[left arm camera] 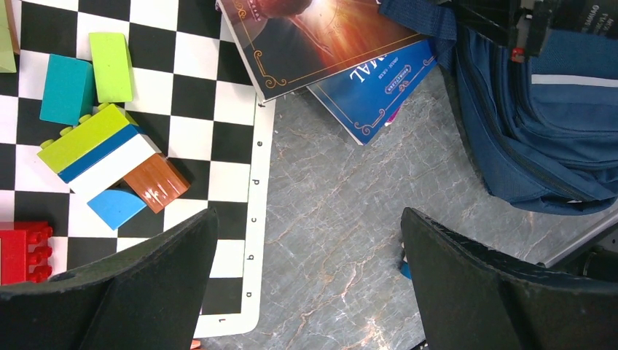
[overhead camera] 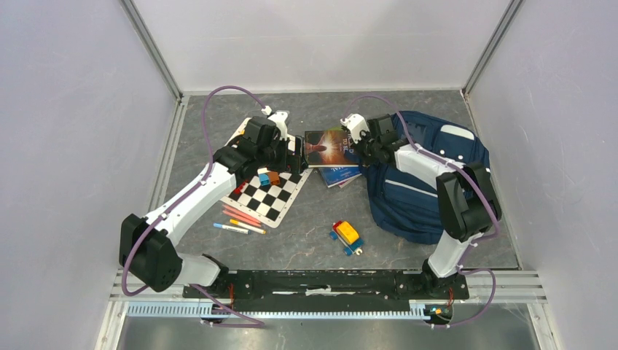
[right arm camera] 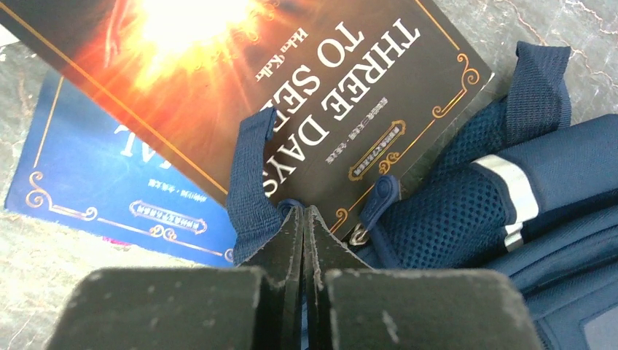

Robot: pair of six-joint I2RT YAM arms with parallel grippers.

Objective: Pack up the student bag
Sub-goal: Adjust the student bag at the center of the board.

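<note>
The student bag (overhead camera: 430,182), navy with a pale stripe, lies at the right of the table. Its left edge overlaps a dark book (overhead camera: 328,146) that rests on a blue book (overhead camera: 341,173). My right gripper (right arm camera: 302,211) is shut, jaws pressed together at the bag's (right arm camera: 568,189) edge, beside a blue webbing loop (right arm camera: 251,189) and a zip pull (right arm camera: 379,197). Whether anything is pinched between the tips cannot be seen. My left gripper (left arm camera: 310,277) hangs open over bare table at the chessboard's (left arm camera: 197,95) edge, holding nothing.
A cluster of toy bricks (left arm camera: 102,153) and a red brick (left arm camera: 22,251) sit on the chessboard (overhead camera: 273,197). Several pens (overhead camera: 237,219) lie at its near left. A small brick vehicle (overhead camera: 347,235) stands mid-table. Walls enclose the table on three sides.
</note>
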